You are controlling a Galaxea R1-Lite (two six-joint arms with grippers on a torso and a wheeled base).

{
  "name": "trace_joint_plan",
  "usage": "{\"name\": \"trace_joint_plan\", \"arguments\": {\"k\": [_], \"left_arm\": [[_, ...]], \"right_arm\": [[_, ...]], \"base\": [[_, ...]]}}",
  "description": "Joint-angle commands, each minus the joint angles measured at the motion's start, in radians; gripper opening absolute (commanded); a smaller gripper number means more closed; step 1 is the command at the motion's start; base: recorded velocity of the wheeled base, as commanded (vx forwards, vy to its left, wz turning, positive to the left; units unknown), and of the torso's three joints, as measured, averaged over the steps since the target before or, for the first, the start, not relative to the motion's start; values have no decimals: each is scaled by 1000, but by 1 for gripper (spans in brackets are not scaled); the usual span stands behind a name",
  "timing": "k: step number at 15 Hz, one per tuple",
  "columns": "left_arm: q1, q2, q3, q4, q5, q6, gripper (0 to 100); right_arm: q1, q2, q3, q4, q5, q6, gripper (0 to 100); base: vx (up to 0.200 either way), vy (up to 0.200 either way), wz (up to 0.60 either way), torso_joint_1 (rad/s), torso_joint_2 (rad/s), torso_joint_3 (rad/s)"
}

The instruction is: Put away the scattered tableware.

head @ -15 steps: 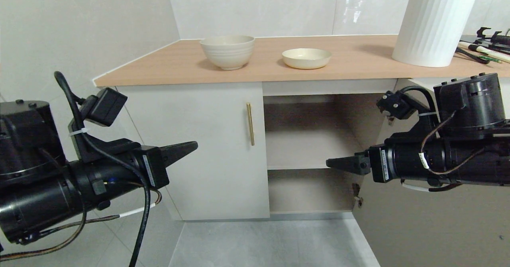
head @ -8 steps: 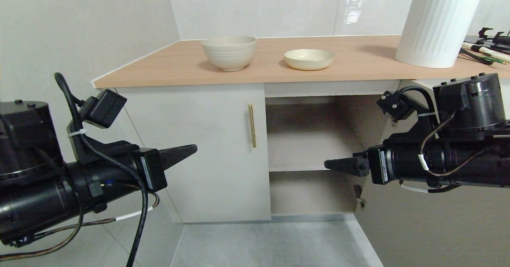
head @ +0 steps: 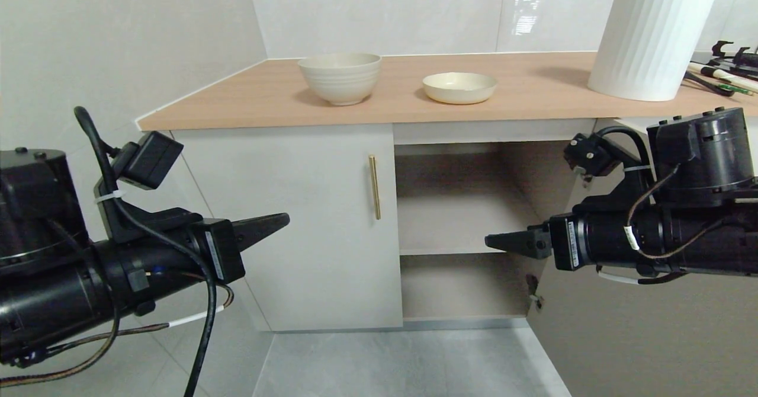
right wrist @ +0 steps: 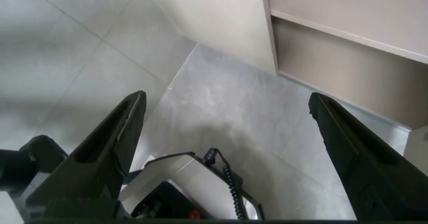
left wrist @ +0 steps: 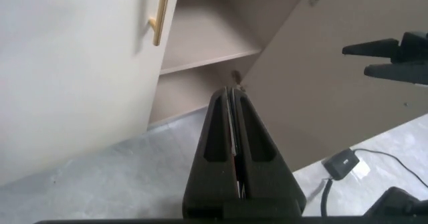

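Below the wooden countertop, a pale cabinet takes up the middle of the head view. Its left door is closed. Its right door is swung wide open toward the robot's right, showing a shelf with a lower compartment under it. Grey floor tiles lie in front.

On the right end of the countertop stands a tall white ribbed container.

Both arms hang in front of the cabinet at about shelf height, pointing inward toward each other. The left gripper sits before the closed door, and in the left wrist view its fingers are pressed flat together with nothing between them. The right gripper is level with the shelf's front edge at the open compartment, and in the right wrist view its fingers are spread wide and hold nothing.

The tableware is up on the countertop, well apart from both grippers and higher than them. A deep cream bowl stands above the closed door, up and to the right of the left gripper's tip. A shallow cream dish lies near it to the right, over the open compartment and up and to the left of the right gripper's tip.

A slim brass handle runs upright along the closed door's right edge. A few utensils lie at the countertop's far right, just beside the ribbed container.
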State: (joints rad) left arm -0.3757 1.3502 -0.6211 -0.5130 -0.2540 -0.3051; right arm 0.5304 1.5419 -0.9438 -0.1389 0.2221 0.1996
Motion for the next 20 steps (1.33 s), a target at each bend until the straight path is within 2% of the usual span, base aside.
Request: {"name": "trace_joint_plan", "arguments": {"k": [1,9,12,13,14,17,20], "left_arm": [[3,-14,-3,16,-1,0,0],[17,-22,-6,30,-1,0,0],[17,-29,-8,28,-1,9,0],[17,-29,-6,30,1,34,0],[17,-29,-8,33,2,38,0],[17,-29,-11,33,2,21,0],[17,-42,-2,33,2,44,0]], "right_arm": [[0,-3,0,-1,0,0,100],[0,-2,2,-1,0,0,100],[0,-2,2,-1,0,0,100],[0,-2,2,-1,0,0,100],[0,-2,2,-1,0,0,100],[0,-2,2,-1,0,1,100],[0,-2,3,-1,0,1,100]], "base": [[200,0,0,-2,2,7],[200,0,0,3,2,1],[0,0,0,0,0,0],[0,0,0,0,0,0],[0,0,0,0,0,0],[0,133,0,6,0,0],[0,67,0,1,1,2]]}}
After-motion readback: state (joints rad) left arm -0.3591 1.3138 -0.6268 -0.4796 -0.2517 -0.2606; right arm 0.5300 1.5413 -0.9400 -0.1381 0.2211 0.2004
